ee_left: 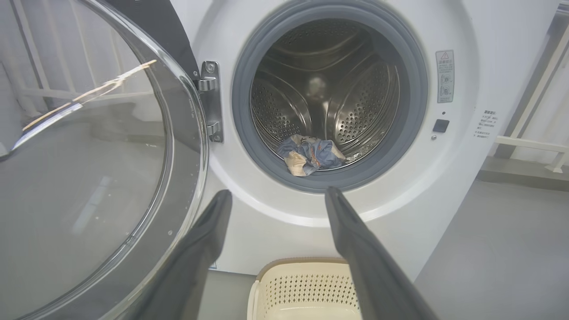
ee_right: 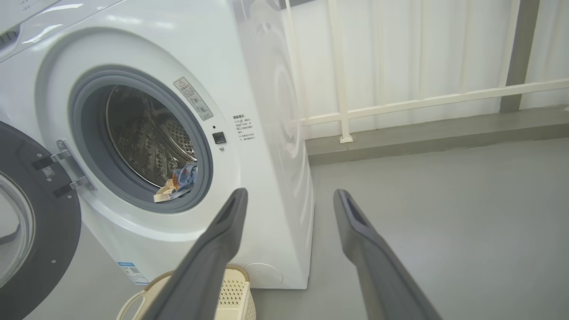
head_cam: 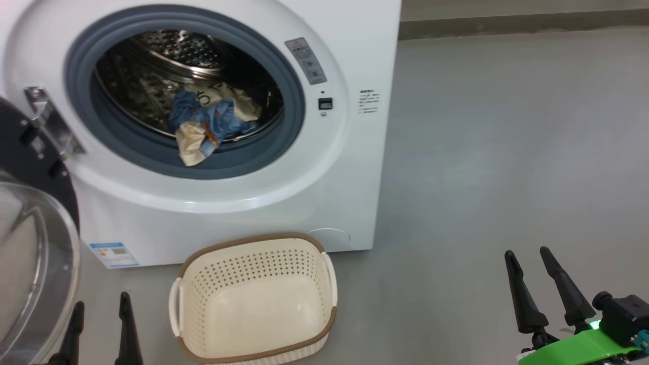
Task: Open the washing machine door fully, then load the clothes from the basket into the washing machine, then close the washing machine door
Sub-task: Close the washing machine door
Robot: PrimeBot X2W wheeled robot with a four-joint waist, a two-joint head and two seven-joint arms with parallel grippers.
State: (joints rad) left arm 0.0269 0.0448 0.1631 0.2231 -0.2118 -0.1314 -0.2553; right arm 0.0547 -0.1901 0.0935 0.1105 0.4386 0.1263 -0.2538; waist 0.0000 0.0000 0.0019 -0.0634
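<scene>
**Left gripper (head_cam: 101, 300) spread wide, door next**

The left gripper is empty, fingers apart, just beside the washing machine door (head_cam: 30, 253), which stands open on the robot's left. The right gripper (head_cam: 527, 252) is wide too, holding nothing, well off to the side. The clothes (head_cam: 213, 121) lie in the washing machine (head_cam: 228, 203); the basket (head_cam: 253, 238) is empty. Best play: get behind the door's outer edge and push it round smoothly. Watch the cream corner drooping toward the gasket (head_cam: 238, 162), which could get pinched.
</scene>
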